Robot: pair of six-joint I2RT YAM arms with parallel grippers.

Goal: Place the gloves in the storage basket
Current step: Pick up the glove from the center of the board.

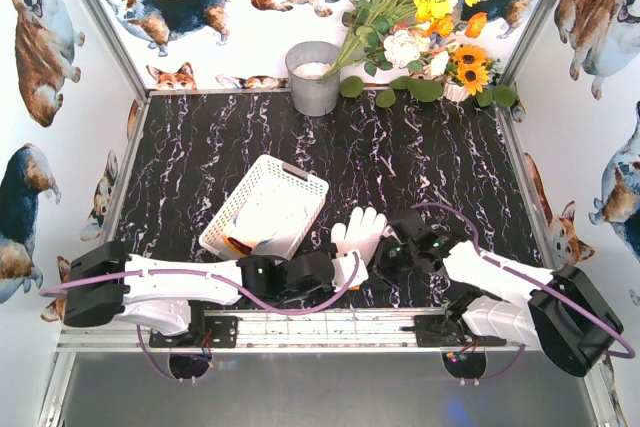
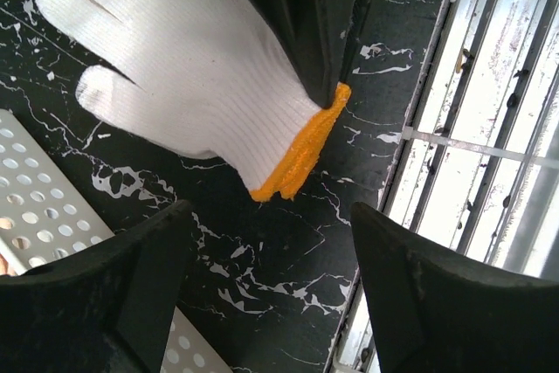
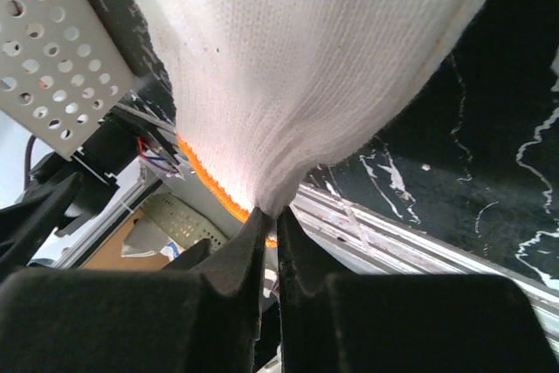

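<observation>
A white knit glove [image 1: 358, 231] with an orange-yellow cuff hangs near the table's front edge, just right of the storage basket [image 1: 300, 182]. My right gripper [image 1: 388, 253] is shut on its cuff. The right wrist view shows the jaws [image 3: 269, 216] pinching the fabric of the glove [image 3: 306, 58]. My left gripper [image 1: 346, 269] is open and empty just below the cuff. In the left wrist view its gap [image 2: 271, 216] lies over bare table, short of the glove [image 2: 192, 93]. Another glove [image 1: 265, 219] lies inside the basket.
A grey metal bucket [image 1: 313, 77] and a bunch of flowers [image 1: 420, 17] stand at the back. The table's metal front rail [image 1: 330, 327] runs close under both grippers. A corner of the basket shows in the left wrist view [image 2: 35, 216] and in the right wrist view [image 3: 52, 50].
</observation>
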